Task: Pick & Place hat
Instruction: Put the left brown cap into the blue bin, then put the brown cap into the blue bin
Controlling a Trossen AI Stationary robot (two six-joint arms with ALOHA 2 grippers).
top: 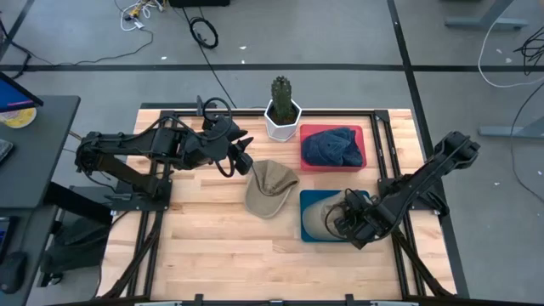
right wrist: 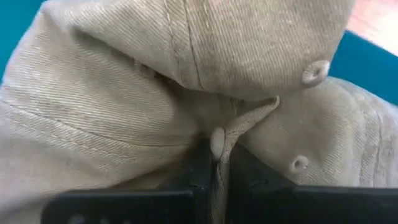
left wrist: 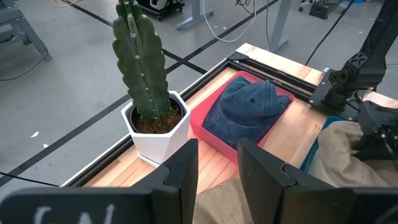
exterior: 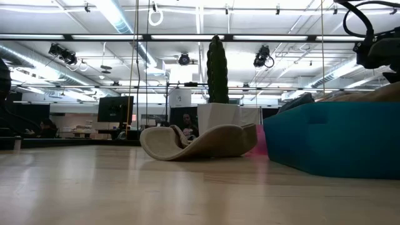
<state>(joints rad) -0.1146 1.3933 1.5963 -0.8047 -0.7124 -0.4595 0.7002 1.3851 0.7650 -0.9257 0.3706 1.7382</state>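
Wooden table point(top: 212, 238), right end effector point(right wrist: 216, 167) pinching tan hat point(right wrist: 124, 93) fabric, visible only from its wrist, left end effector point(left wrist: 217, 165) parted.

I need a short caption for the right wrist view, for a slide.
Right hand shut on a fold of the tan hat lying in the teal tray.

The counter point(top: 212, 238) is pale wood in plank strips, edged by black rails. On it lies a tan cap point(top: 270, 187). A second tan cap point(top: 327, 214) with matching tan buttons fills a teal tray point(top: 308, 229). A dark blue cap point(top: 331, 146) sits in a red tray point(top: 360, 160). A green cactus point(top: 281, 93) stands in a white pot point(top: 281, 126). Both arms are black.
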